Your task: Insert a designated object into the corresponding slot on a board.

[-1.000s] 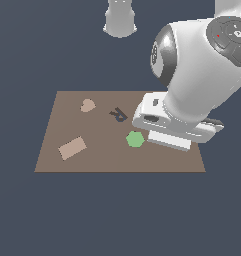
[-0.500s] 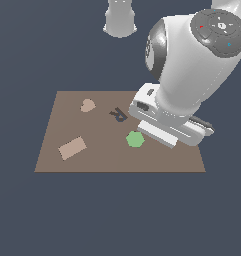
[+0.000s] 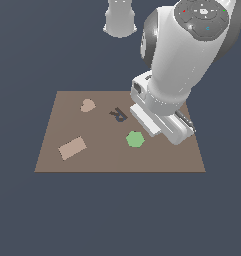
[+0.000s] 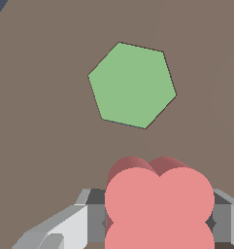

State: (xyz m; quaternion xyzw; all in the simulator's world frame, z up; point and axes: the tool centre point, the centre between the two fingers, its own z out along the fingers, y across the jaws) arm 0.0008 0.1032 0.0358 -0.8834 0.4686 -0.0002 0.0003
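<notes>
Over the board (image 3: 92,160), gripper (image 4: 159,221) is pinching the red piece (image 4: 159,204), shifting toward the exterior view's left, nearing green hexagon (image 3: 135,139); slot unseen.

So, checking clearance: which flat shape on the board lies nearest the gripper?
The green hexagon, just beside the gripper; the tan rectangle and heart lie farther off.
</notes>
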